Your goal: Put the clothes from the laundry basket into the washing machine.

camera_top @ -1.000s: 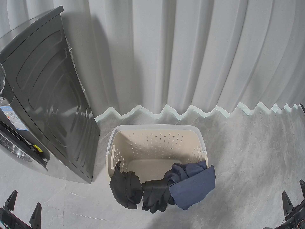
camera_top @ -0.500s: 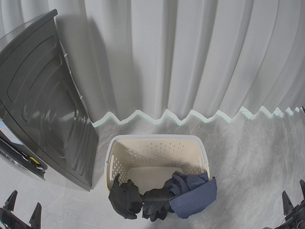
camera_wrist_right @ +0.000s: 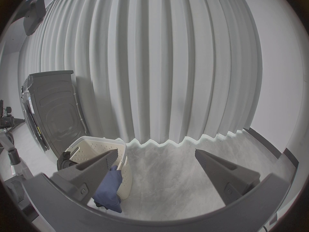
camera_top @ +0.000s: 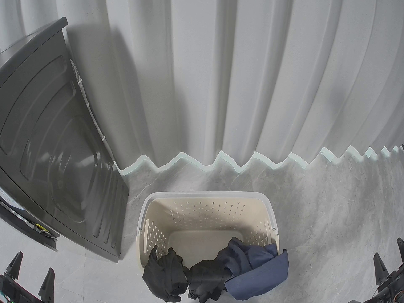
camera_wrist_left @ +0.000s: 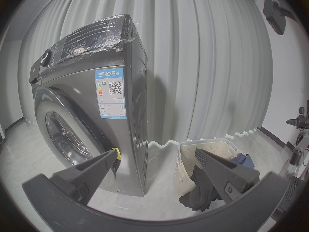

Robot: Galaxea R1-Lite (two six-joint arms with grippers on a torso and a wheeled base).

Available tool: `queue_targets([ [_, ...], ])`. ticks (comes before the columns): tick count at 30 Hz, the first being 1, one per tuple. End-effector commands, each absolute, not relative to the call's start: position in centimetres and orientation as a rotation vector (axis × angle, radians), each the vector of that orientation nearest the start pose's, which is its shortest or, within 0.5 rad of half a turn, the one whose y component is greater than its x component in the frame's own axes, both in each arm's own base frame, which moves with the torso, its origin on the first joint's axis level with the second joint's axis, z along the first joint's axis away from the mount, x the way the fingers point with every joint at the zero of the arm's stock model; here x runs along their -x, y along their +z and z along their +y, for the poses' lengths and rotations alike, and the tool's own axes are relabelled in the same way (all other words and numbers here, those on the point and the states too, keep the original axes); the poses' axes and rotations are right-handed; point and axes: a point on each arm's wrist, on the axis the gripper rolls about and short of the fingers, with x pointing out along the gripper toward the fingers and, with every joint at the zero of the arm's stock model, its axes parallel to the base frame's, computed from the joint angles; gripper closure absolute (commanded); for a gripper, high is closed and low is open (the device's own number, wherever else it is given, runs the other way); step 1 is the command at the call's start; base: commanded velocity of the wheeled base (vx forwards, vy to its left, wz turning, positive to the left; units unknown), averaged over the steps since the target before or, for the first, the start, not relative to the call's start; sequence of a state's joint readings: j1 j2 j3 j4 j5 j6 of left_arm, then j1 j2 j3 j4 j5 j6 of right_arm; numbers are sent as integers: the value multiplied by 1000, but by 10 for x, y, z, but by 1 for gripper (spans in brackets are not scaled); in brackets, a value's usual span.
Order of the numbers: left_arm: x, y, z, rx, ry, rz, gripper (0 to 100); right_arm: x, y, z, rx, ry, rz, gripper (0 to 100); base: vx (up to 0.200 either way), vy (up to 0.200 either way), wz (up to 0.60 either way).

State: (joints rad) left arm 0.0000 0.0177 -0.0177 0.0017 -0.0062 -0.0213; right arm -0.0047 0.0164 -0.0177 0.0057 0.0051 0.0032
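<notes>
Hanging over the near rim of the laundry basket [camera_top: 206, 195], lower centre of the head view: black clothes [camera_top: 166, 274] and a blue garment [camera_top: 259, 271]. The washing machine [camera_top: 50, 148] is placed at left, near the basket. Left gripper [camera_top: 34, 262], lower-left corner, and right gripper [camera_top: 388, 249], lower-right corner: fingers apart, nothing held. A curtain [camera_top: 235, 64] is hung behind.

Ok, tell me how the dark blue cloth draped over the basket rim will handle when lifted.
Probably floppy: the dark blue fabric garment drapes in folds over the near rim of the cream perforated plastic laundry basket. Lifted at one point, it likely sags and unfolds. It may drag the black crumpled garment bunched against it.
</notes>
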Motion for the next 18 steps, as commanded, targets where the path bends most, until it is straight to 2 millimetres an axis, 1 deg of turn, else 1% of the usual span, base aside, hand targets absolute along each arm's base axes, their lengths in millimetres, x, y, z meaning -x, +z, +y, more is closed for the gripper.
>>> queue_targets([
  [1, 23, 76, 0, 23, -6, 2, 0, 23, 75, 0, -3, 2, 5, 0, 0, 0, 0],
  [2, 23, 76, 0, 23, -6, 0, 0, 23, 75, 0, -3, 0, 5, 0, 0, 0, 0],
  [5, 23, 76, 0, 21, -8, 0, 0, 23, 75, 0, -3, 0, 5, 0, 200, 0, 0],
  [18, 23, 76, 0, 21, -6, 0, 0, 23, 75, 0, -3, 2, 5, 0, 0, 0, 0],
])
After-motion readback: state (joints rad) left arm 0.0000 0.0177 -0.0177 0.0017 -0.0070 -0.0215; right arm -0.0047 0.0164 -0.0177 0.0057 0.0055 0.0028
